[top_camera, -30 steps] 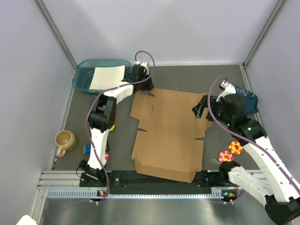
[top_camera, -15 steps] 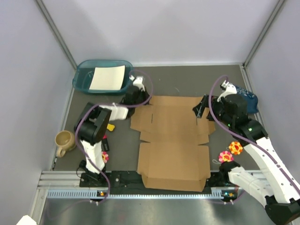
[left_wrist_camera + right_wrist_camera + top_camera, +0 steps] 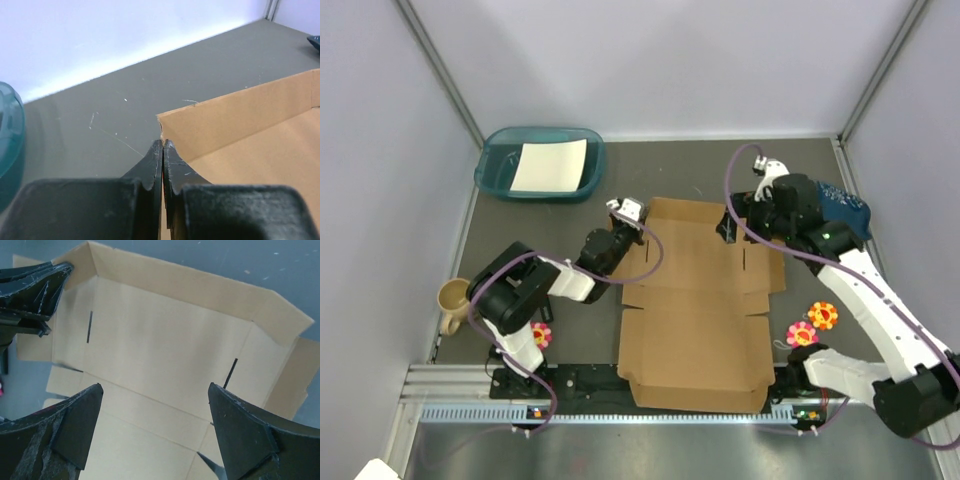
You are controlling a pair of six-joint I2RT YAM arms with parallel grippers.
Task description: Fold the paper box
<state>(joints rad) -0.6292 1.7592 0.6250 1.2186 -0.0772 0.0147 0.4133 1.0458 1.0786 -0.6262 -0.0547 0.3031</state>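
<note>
paper box (image 3: pixel 690 300) sits mid-table, mostly flat, long axis running 12 to 6. its near edge is by the arm bases. only the far flap (image 3: pixel 190 285) at 12 o'clock stands up as a low wall; the side flaps lie roughly flat.

left gripper (image 3: pixel 632 225) is raised above the table at the box's 10-11 o'clock corner. in the left wrist view the fingers (image 3: pixel 150 165) are pressed together, and the corner's cut edge runs straight into the seam between them. i read that as a pinch on the cardboard there, though the overlap is too thin to be sure. likely reason: it anchors that corner and keeps the far flap up so the sheet doesn't skate while the other arm works.

right gripper (image 3: pixel 728 225) hangs above the box's 1-2 o'clock area with its jaws spread wide and nothing between them. its wrist view looks straight down on the base panel, with one finger (image 3: pixel 65 430) at 8 o'clock of that view and the other at 4. the two slits (image 3: pixel 90 326) are both visible. it is apart from the cardboard. my guess is it's lining up on the right side flap or the far flap's right end.

folding is barely started. teal tray (image 3: pixel 500 170) at 11 o'clock and mug (image 3: pixel 457 300) at 8 o'clock are well apart from both grippers.
</note>
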